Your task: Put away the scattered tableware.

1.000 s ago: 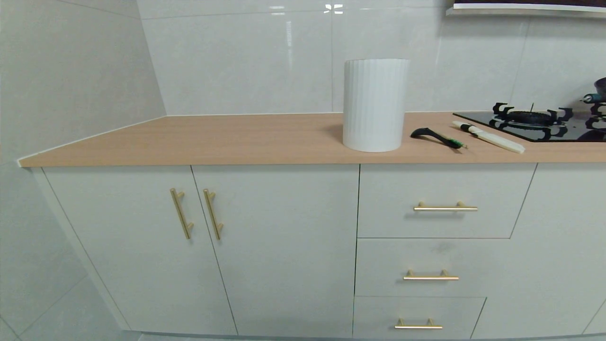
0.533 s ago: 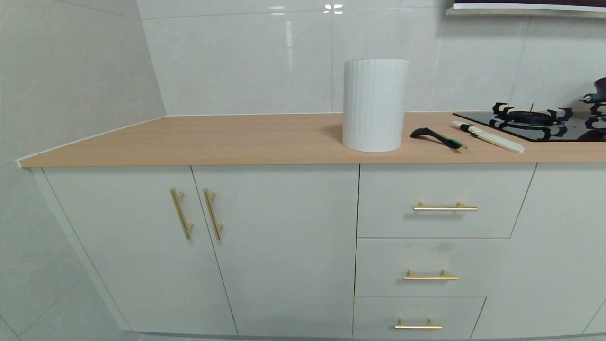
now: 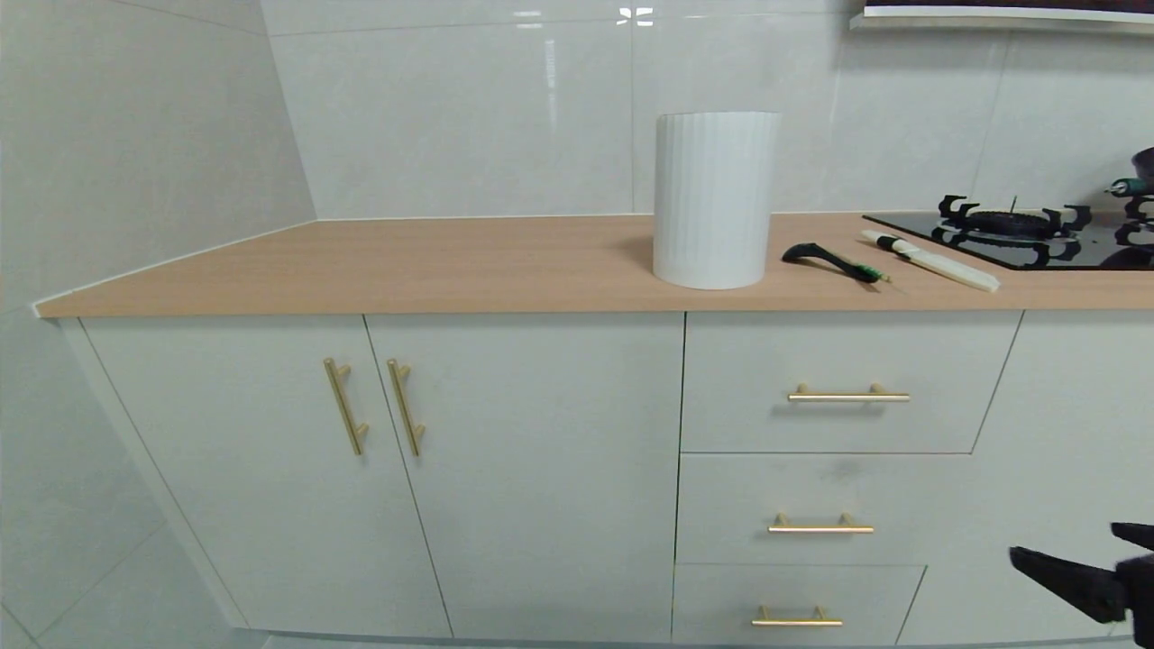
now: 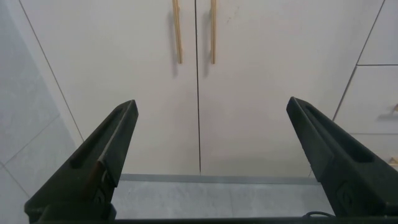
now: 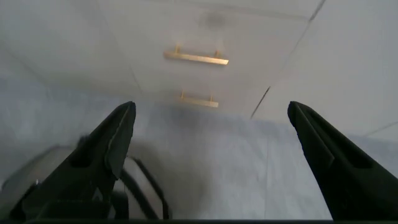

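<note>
A tall white ribbed holder (image 3: 715, 198) stands on the wooden counter (image 3: 406, 266). Just to its right lie a black utensil with a green tip (image 3: 831, 260) and a long white utensil with a dark band (image 3: 930, 260). My right gripper (image 3: 1068, 541) is low at the right, to the right of the drawers and far below the counter. It is open and empty, as the right wrist view (image 5: 209, 111) confirms. My left gripper (image 4: 211, 109) is open and empty too, facing the double cabinet doors (image 4: 198, 93) near the floor.
A black gas hob (image 3: 1010, 233) with pan supports sits at the counter's right end. Below are two doors with gold handles (image 3: 374, 407) and three drawers (image 3: 847, 394). Tiled walls close the back and the left side.
My right gripper has risen into the head view at the lower right. The things on the counter lie as before.
</note>
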`<state>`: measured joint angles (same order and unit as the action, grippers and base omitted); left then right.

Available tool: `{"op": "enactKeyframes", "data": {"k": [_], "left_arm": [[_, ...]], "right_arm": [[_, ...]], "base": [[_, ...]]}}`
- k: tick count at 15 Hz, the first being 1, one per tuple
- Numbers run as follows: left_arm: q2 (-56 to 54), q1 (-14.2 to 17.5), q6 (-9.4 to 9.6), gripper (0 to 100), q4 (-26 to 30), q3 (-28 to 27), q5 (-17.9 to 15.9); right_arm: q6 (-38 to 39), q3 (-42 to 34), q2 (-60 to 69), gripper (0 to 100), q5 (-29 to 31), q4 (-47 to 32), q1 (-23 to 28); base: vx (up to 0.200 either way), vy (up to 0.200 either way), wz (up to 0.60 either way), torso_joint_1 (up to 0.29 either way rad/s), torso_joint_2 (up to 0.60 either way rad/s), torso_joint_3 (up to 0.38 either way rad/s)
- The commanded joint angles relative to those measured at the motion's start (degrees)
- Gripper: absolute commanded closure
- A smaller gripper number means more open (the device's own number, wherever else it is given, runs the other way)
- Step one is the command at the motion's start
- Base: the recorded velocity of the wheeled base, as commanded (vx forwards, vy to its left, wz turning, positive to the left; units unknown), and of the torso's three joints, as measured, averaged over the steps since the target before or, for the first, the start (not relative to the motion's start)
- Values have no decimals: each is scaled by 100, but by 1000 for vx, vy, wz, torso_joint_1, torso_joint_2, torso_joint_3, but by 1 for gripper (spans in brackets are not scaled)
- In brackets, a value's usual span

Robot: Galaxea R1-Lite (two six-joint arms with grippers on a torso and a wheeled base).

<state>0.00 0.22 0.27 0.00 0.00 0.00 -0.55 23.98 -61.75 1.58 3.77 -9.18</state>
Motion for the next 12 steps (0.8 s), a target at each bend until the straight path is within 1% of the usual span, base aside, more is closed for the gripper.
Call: {"op": "enactKeyframes", "data": {"k": [1, 3, 5, 9, 12], "left_arm": [[0, 4, 0, 0, 0, 0, 0], [0, 4, 8, 0, 0, 0, 0], [0, 4, 0, 0, 0, 0, 9], [0, 4, 0, 0, 0, 0, 9], [0, 4, 0, 0, 0, 0, 0]], "right_arm": [[-7, 766, -2483, 0, -18, 590, -49], [-15, 1091, -3476, 0, -18, 871, -31], [-24, 1258, -4091, 0, -18, 1170, 30], [-15, 1320, -5295, 0, 17, 2234, 30], [2, 1302, -5946, 0, 35, 2708, 30]], "base": [[0, 0, 0, 0, 0, 0], [0, 0, 0, 0, 0, 0], [0, 0, 0, 0, 0, 0], [0, 0, 0, 0, 0, 0], [0, 0, 0, 0, 0, 0]]}}
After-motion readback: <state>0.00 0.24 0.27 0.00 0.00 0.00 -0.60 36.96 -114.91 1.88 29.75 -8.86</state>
